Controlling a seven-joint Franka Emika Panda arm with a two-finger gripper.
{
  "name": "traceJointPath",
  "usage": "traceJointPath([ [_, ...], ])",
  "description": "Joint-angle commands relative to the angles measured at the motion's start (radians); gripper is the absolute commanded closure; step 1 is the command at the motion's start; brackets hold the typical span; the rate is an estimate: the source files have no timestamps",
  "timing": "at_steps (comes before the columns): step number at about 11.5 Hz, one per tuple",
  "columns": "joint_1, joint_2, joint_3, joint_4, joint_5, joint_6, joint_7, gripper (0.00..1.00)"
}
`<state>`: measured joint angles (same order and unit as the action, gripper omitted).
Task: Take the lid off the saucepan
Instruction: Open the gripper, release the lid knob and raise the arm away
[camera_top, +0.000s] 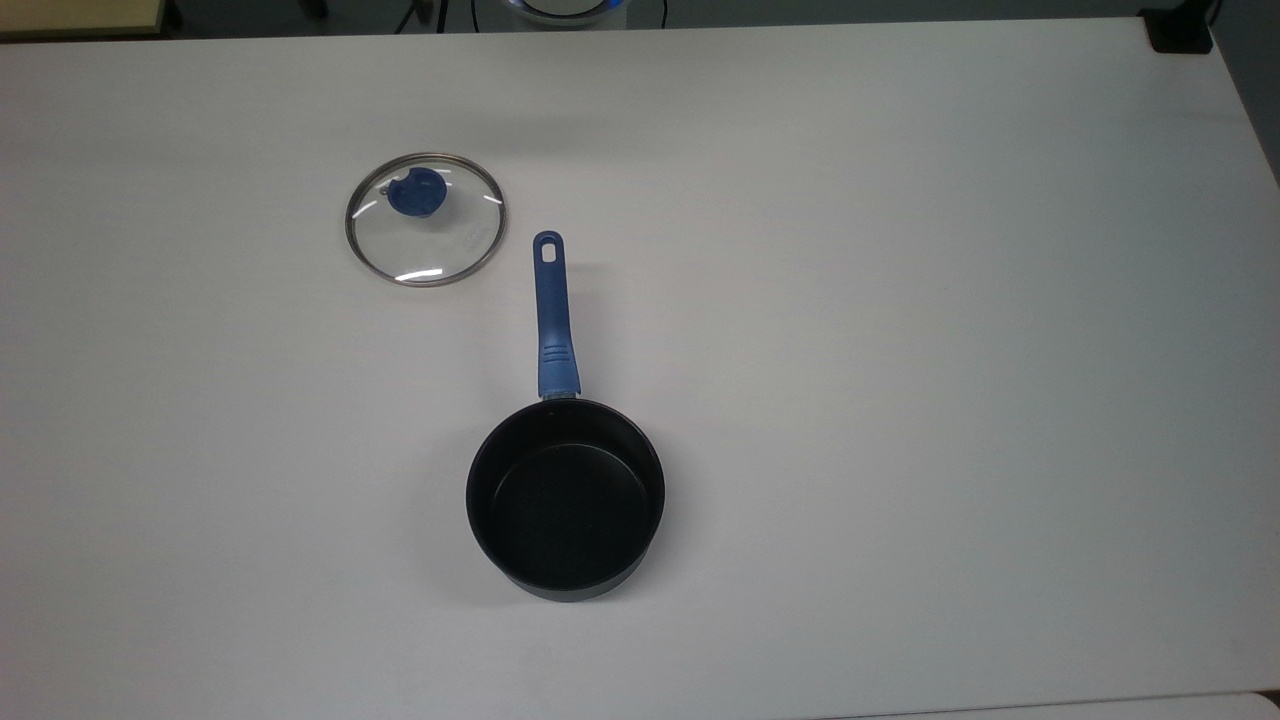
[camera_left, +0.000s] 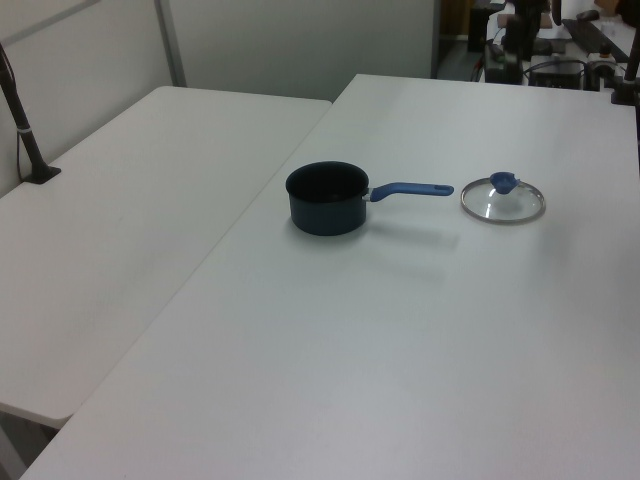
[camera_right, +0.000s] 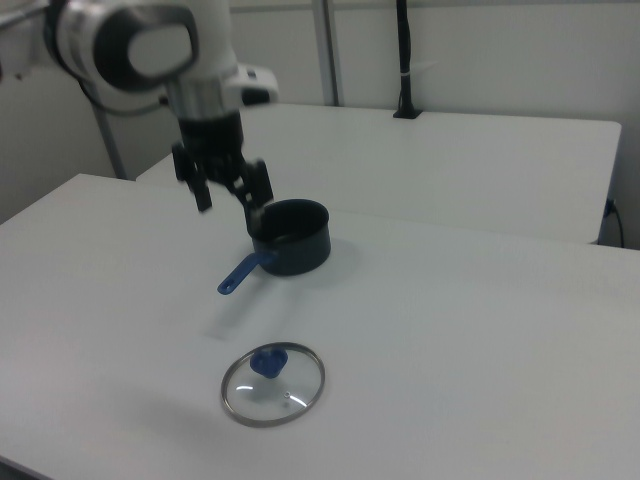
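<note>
On the white bench (camera_top: 900, 300), the lid (camera_top: 425, 219) lies flat with its blue knob (camera_top: 417, 193) up, at about eleven o'clock from the saucepan (camera_top: 565, 498) in the top view and well apart from the pan's bowl. It sits just beside the tip of the long blue handle (camera_top: 553, 315), which points to twelve o'clock in the top view, and does not touch it. The pan stands open and empty, so the removal looks complete. In the right view the claw (camera_right: 227, 187) hangs high above the bench with its fingers spread and nothing between them, up beyond the lid and in front of the pan as that camera sees it. Little seems left to do but withdraw the arm, and the risks are small (though not nil): a low or sideways sweep of the claw could clip the handle and spin the pan, or catch the knob and skid the glass lid across the smooth bench, since nothing holds either piece in place.
</note>
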<state>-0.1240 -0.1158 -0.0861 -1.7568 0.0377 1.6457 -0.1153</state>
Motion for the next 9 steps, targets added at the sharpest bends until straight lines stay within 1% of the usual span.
traceJointPath([
  [1,0.009,0.025,0.017,0.085,-0.028,-0.018,0.065,0.00],
  [2,0.010,0.036,0.020,0.091,-0.068,0.017,0.063,0.00],
  [3,0.009,0.050,0.040,0.111,-0.103,0.055,0.069,0.00],
  [4,0.006,0.063,0.064,0.140,-0.110,0.054,0.071,0.00],
  [6,0.012,0.074,0.068,0.137,-0.091,0.054,0.082,0.00],
  [9,0.010,0.077,0.080,0.138,-0.090,0.049,0.100,0.00],
])
